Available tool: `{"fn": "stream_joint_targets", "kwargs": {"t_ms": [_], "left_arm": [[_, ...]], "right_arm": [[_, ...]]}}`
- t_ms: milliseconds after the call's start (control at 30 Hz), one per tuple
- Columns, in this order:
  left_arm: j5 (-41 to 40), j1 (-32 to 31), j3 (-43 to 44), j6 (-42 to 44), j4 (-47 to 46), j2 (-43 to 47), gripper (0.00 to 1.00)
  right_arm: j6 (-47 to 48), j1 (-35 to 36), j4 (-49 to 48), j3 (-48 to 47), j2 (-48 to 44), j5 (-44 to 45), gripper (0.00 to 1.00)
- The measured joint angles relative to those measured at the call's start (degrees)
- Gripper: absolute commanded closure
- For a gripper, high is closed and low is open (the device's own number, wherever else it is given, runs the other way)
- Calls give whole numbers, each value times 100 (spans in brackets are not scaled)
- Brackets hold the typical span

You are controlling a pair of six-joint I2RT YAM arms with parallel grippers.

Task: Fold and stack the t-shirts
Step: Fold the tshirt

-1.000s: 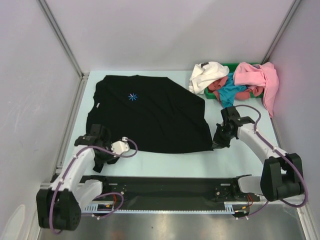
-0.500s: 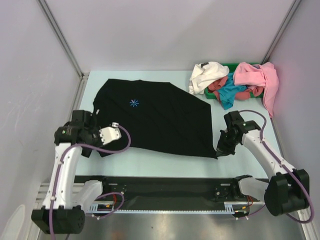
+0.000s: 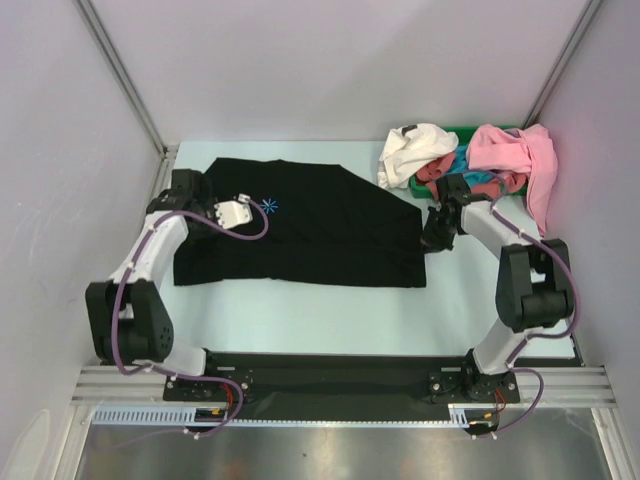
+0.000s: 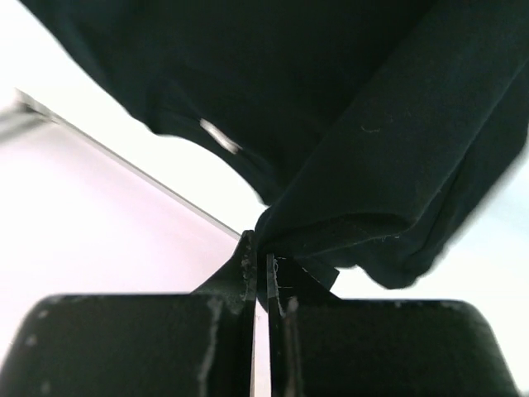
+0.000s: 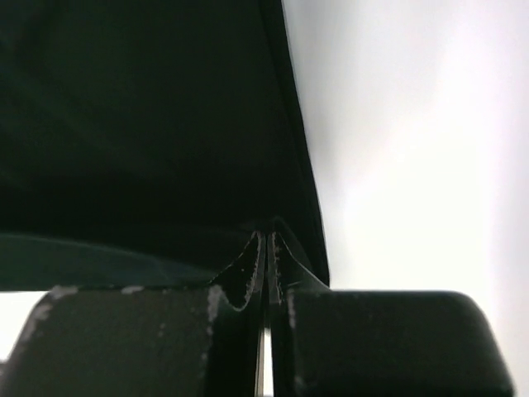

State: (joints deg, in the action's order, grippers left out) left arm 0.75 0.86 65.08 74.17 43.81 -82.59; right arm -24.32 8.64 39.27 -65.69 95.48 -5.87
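The pale table (image 3: 330, 320) carries 1 spread garment: the black t-shirt (image 3: 320, 235) lies across its middle, its right corner close to the green bin (image 3: 421, 187) at the far right corner. The white t-shirt (image 3: 415, 148), pink t-shirt (image 3: 510, 150), teal t-shirt (image 3: 462, 183) and red t-shirt (image 3: 432, 171) are heaped in and over that bin.

You hold the black shirt at 2 points. The left gripper (image 3: 192, 200) is at its far left side, near the sleeve, and the right gripper (image 3: 432, 235) is at its right edge. In each wrist view the jaws are pressed together on a bunched lip of black cloth.

This looks like a lengthwise fold being laid over.

- Keep both pinches level and at equal tension so the near edge stays straight.
- Lower the carried edge until it rests on the layer beneath before you part either pair of jaws.
- The left wrist view shows a thick roll of fabric at the fingers, so ease slack out sideways rather than dropping it as a lump.
- Use the small light-blue starburst print (image 3: 268, 207) to check that the cloth is not skewing.
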Motion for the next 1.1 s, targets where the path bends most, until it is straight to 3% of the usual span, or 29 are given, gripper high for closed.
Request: {"fn": "stream_joint_targets", "kwargs": {"t_ms": [167,533,567,600,633,667,733,767,867,1000,1100], "left_arm": [[-22,-26,284,181,-922,-767,100],[-280,-201,992,380,-1864,-1989,99],[-317,-225,1027,387,-1908,-2059,94],[-363,-247,1071,389,-1952,-2149,83],[-398,-269,1108,396,-1978,-2229,52],[-452,-289,1145,393,-1991,-2306,37],[-586,-317,1305,210,-2017,-2481,15],[-688,-323,1443,39,-2013,-2586,14],[-881,-291,2114,-588,-1827,-2887,12],[-802,-85,2957,-1788,-1294,-2907,12],[-699,334,2865,-2675,-909,-2538,13]], "right_arm": [[70,-24,-369,-645,776,111,100],[334,-24,-463,-1561,1725,297,100],[341,-24,-461,-1582,1744,308,100],[345,-24,-455,-1613,1770,326,94],[343,-24,-439,-1646,1799,343,82],[339,-24,-435,-1683,1829,358,57],[343,-24,-428,-1757,1886,433,43],[341,-26,-400,-1816,1915,520,37],[332,-42,-345,-1945,1926,780,31],[315,-138,-380,-1722,1602,1016,33],[229,-223,-352,-1156,1014,977,36]]}}
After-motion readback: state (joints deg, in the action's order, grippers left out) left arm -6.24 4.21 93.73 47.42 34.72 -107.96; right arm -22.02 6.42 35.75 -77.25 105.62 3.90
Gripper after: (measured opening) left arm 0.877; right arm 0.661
